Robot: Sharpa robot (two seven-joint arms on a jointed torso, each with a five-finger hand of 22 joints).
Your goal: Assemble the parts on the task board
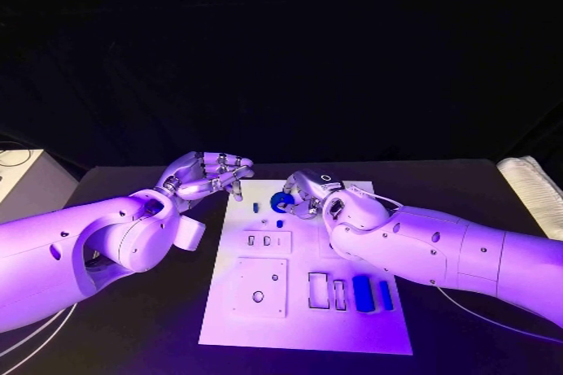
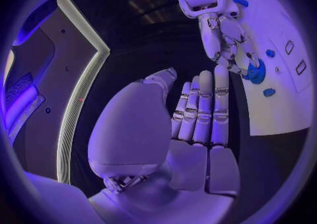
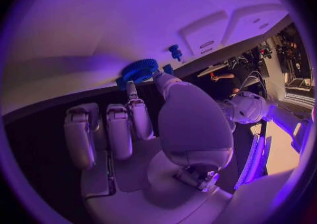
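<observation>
A round blue gear (image 1: 281,202) stands at the far end of the board (image 1: 307,330), pinched at its rim between the thumb and a finger of the right hand (image 1: 310,194); the remaining fingers of that hand lie spread beside it. In the right wrist view the gear (image 3: 139,70) sits just past the fingertips (image 3: 132,87), at the board's edge, with a small blue peg (image 3: 175,52) close behind it. In the left wrist view the same gear (image 2: 255,71) shows under the right hand (image 2: 227,42), over the white board (image 2: 287,84).

Near the gear, toward the robot, two small blue parts (image 1: 279,224) lie on the board, beside a white block with two slots (image 1: 268,242). Farther toward the robot lie a larger white plate with a hole (image 1: 259,287), two empty rectangular frames (image 1: 318,290) and two blue bars (image 1: 364,294).

The left hand (image 1: 211,176) hovers over the black counter (image 1: 129,342) just off the board's far left corner, fingers curled inward and holding nothing; its wrist view shows the fingers (image 2: 201,110) laid together, straight and empty.
</observation>
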